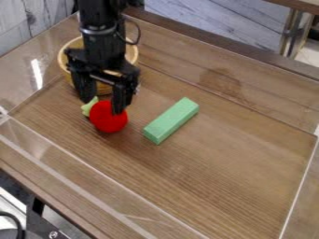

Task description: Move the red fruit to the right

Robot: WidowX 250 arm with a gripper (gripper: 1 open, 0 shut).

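On the table (237, 177): wooden top, enclosed by clear walls.
Red fruit (110, 119): left of centre on the wood, directly under the pincer, partly hidden by its fingers; green cap toward the left.
Gripper (104, 98): pointing straight down over the red fruit, jaws wide apart, one finger on each side of it; contact not discernible.
Green block (171, 119): lying diagonally just right of the fruit, apart from it.
Wooden bowl (69, 58): behind the arm, mostly hidden.

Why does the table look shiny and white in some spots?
In the camera view, light glares off the glossy table, whitest along the left side; the gripper looks slightly soft, the red fruit and green block sharper.
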